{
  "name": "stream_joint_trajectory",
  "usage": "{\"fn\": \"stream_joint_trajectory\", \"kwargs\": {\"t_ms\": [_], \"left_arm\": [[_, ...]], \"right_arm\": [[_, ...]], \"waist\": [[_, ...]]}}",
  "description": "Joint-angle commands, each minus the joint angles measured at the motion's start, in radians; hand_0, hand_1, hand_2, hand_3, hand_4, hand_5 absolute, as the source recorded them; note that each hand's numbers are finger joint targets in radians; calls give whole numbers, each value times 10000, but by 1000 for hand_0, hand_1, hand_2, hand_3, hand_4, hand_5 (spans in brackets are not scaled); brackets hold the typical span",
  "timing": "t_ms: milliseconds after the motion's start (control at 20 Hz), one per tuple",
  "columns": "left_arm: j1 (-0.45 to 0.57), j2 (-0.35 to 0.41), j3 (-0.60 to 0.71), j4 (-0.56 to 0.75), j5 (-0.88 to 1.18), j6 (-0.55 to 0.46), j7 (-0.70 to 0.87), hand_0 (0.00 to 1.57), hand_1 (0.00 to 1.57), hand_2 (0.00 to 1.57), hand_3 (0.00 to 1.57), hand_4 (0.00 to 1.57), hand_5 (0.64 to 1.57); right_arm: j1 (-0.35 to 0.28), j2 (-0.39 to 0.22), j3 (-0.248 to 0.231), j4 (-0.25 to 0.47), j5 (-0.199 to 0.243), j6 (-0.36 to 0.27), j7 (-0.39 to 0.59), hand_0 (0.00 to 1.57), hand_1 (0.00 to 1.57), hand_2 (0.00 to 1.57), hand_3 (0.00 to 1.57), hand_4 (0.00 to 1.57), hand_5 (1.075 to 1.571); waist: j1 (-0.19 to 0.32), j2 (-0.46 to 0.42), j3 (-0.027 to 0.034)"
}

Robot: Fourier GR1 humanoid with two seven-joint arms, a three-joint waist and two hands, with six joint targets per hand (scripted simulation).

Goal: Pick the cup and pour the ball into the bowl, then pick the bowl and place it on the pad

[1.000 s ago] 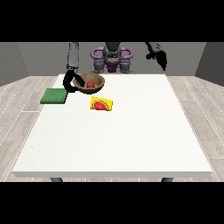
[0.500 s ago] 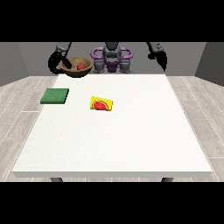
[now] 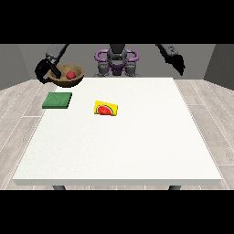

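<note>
Up in the upper left, the hand at the view's left [image 3: 45, 71] pinched the rim of the brown bowl [image 3: 75, 78] with the red ball [image 3: 70, 75], above the green pad [image 3: 57, 100]; I could not tell the fingers of the hand at the view's right [image 3: 177, 63], and the yellow card [image 3: 106, 109] showed a watermelon but no readable writing.

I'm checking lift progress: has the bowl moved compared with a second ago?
Yes. The bowl, held by the hand at the view's left, rose off the table and shifted leftward, now above the green pad.
</note>
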Motion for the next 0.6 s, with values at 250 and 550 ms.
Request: {"fn": "stream_joint_trajectory", "kwargs": {"t_ms": [250, 550], "left_arm": [[-436, 3216, 2818, 1058, 2204, -2605, -751, 0, 0, 0, 0, 1280, 1571], [-923, 4546, 3744, 2879, 2648, -3582, -1436, 0, 0, 0, 0, 1209, 1563]], "right_arm": [[220, -1113, -1121, 314, -639, 477, -1503, 1571, 1571, 1571, 0, 820, 1570], [-349, -823, -1198, 77, -742, 109, -1835, 1571, 1571, 1571, 0, 757, 1567]], "waist": [[377, 1361, -4], [44, 2295, -8]]}}
